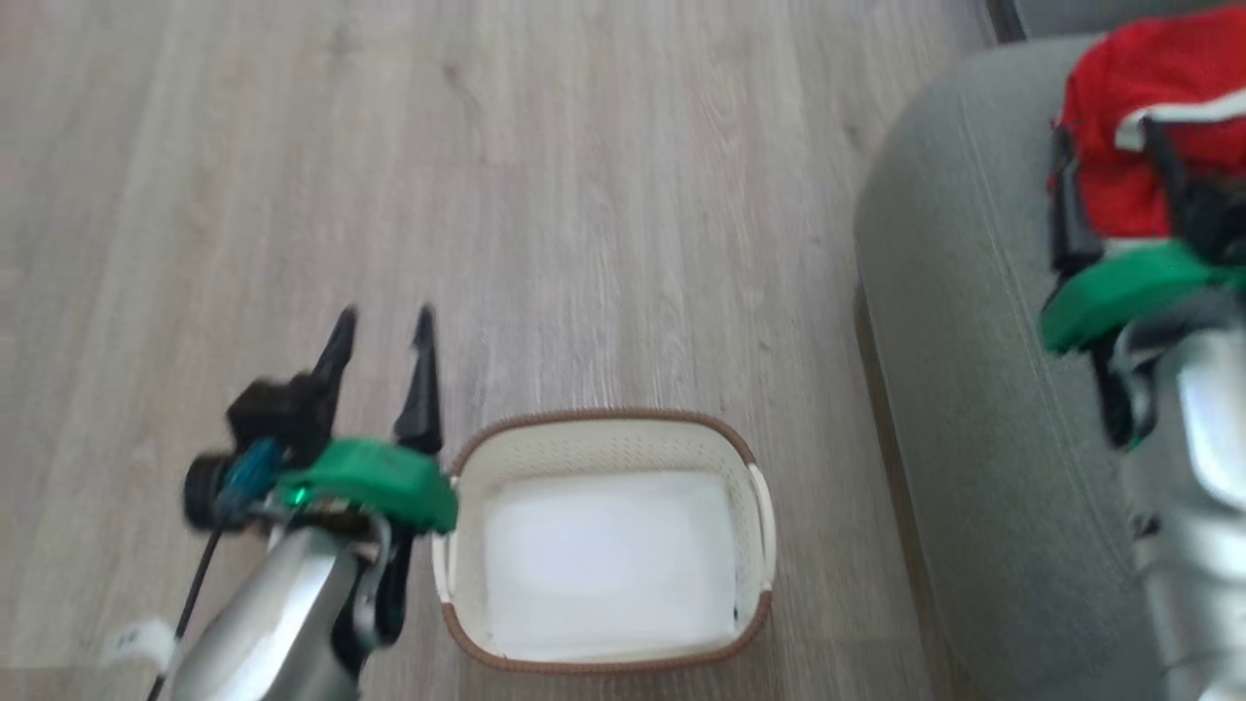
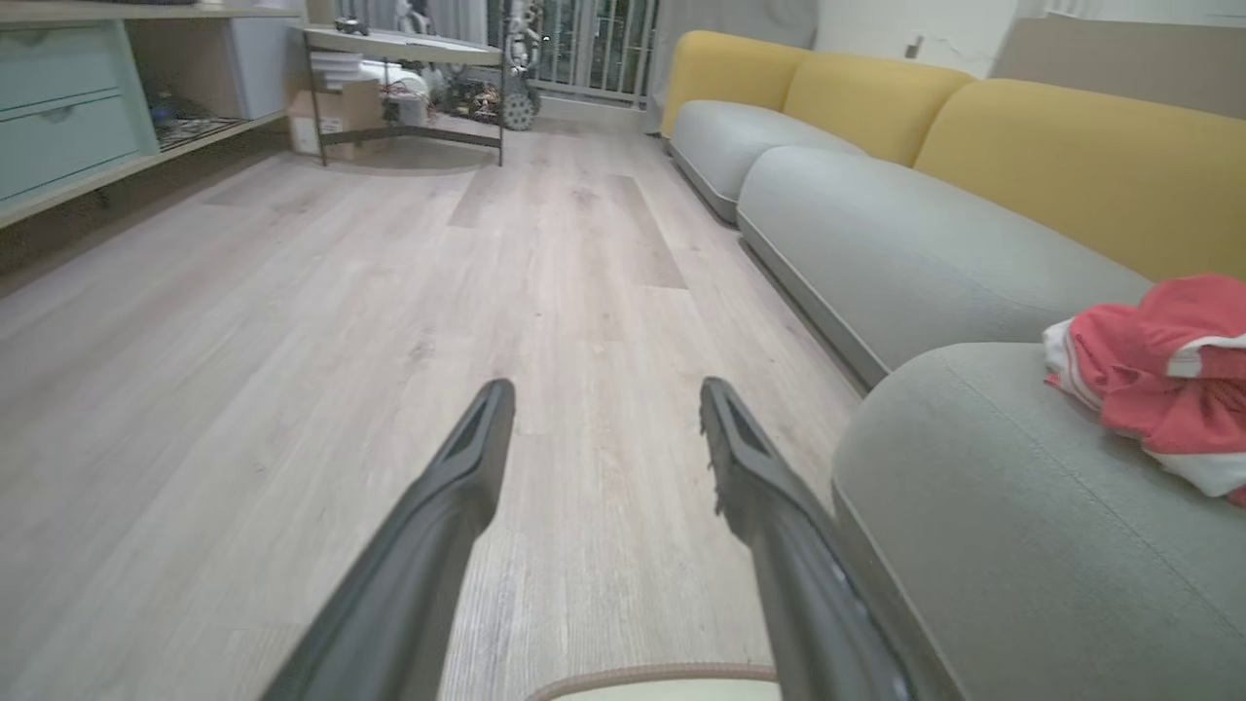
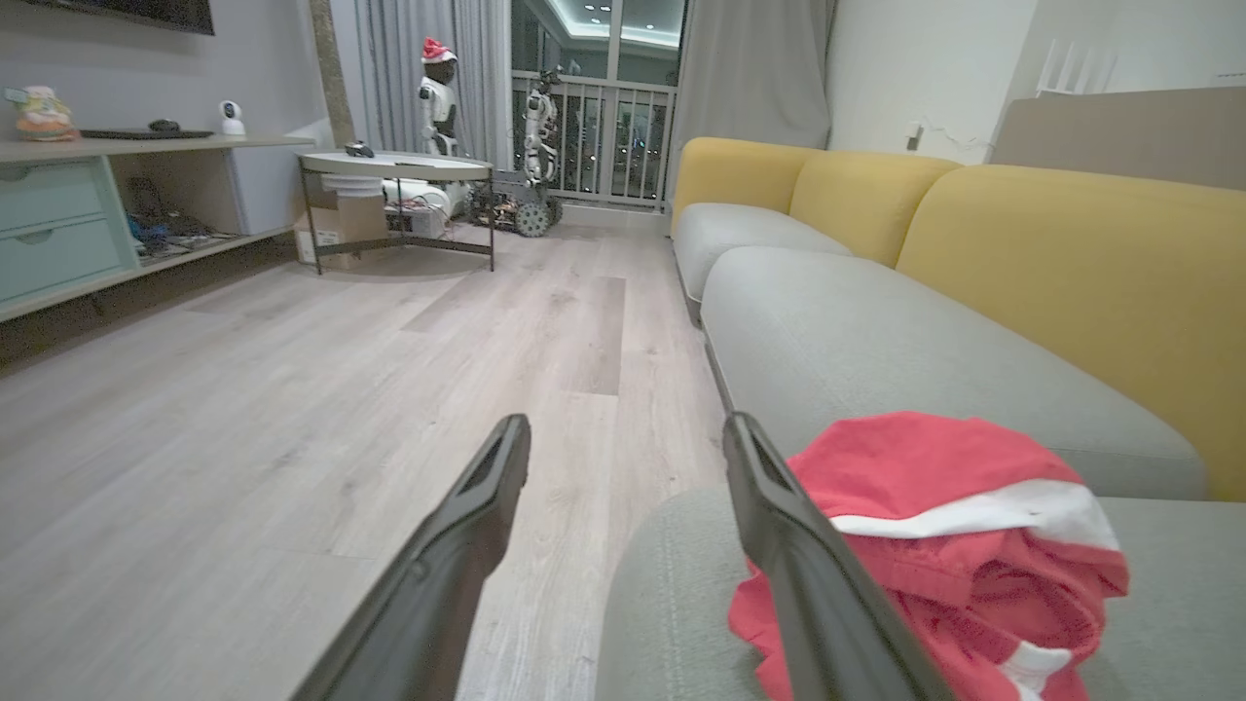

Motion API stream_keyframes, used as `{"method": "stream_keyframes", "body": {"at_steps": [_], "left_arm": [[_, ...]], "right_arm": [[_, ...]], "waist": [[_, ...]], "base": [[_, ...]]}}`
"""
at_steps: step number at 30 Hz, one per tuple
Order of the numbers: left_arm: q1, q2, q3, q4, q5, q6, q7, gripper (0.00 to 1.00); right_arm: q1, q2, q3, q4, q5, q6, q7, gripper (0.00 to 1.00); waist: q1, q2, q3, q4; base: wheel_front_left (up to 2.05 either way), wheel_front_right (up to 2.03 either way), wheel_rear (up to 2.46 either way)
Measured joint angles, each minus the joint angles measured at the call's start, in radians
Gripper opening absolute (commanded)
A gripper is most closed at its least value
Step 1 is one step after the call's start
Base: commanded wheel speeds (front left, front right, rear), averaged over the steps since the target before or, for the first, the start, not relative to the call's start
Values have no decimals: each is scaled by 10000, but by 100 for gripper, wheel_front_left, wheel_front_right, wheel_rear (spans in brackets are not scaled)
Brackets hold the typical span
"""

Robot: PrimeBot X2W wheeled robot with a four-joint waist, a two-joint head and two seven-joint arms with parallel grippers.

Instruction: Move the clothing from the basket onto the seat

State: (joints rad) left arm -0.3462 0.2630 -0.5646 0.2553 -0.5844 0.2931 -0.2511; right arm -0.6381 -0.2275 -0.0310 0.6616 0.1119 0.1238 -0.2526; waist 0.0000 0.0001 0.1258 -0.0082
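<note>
On wooden floor (image 1: 584,195), just beside seat's (image 1: 954,341) rounded front edge, basket (image 1: 604,417) stood empty, white base bare. Clothing (image 1: 1139,97) lay bunched on seat near its rounded corner: red fabric, white stripe. Left gripper (image 1: 384,316) hovered over floor at basket's left rim, jaws spread wide, holding nothing. Right gripper (image 3: 626,428) hung over seat edge at clothing, jaws spread wide, nothing between them; one finger overlapped red fabric, contact unclear.

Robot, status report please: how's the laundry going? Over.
Left gripper and right gripper open, empty. Red clothing on the seat; basket empty. Nothing in the way.
</note>
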Motion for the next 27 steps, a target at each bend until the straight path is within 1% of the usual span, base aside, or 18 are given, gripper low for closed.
{"method": "stream_keyframes", "body": {"at_steps": [6, 10, 11, 13, 17, 19, 23, 27], "left_arm": [[1506, 25, 1112, -290, 263, 61, -2, 100], [2402, 21, 1695, -483, 460, 31, -2, 100], [2782, 10, 1988, -639, 631, 27, -2, 100], [3157, -25, 2286, -838, 788, -6, -2, 100], [3845, -188, 2571, -1189, 1089, -173, -8, 100], [4116, -309, 2690, -1329, 1233, -255, -10, 100], [4403, -520, 2936, -1492, 1432, -449, -10, 100], [4462, -721, 3149, -1490, 1624, -654, -10, 100]], "right_arm": [[1615, 1189, -840, -1308, -418, 0, 0, 100], [2739, 1613, -1137, -2155, -640, 0, 0, 100], [3285, 1676, -1062, -2564, -673, 0, 0, 100], [3804, 1689, -857, -2941, -583, 0, 0, 100], [4780, 1756, -422, -3701, 96, 0, 0, 100], [5254, 1774, -364, -4192, 146, 0, 0, 100], [6096, 1776, -351, -5041, 334, 0, 0, 100], [6681, 1781, -144, -5471, 374, 0, 2, 100]], "waist": [[0, 0, -633, 415], [0, 0, -909, 687], [0, 0, -1025, 806], [0, 0, -1126, 907], [0, 0, -1287, 1087], [0, 0, -1346, 1161], [0, 0, -1419, 1236], [0, 0, -1453, 1211]], "base": [[0, 0, 0], [0, 0, 0], [0, 0, 0], [0, 0, 0], [0, 0, 0], [0, 0, 0], [0, 0, 0], [0, 0, 0]]}}
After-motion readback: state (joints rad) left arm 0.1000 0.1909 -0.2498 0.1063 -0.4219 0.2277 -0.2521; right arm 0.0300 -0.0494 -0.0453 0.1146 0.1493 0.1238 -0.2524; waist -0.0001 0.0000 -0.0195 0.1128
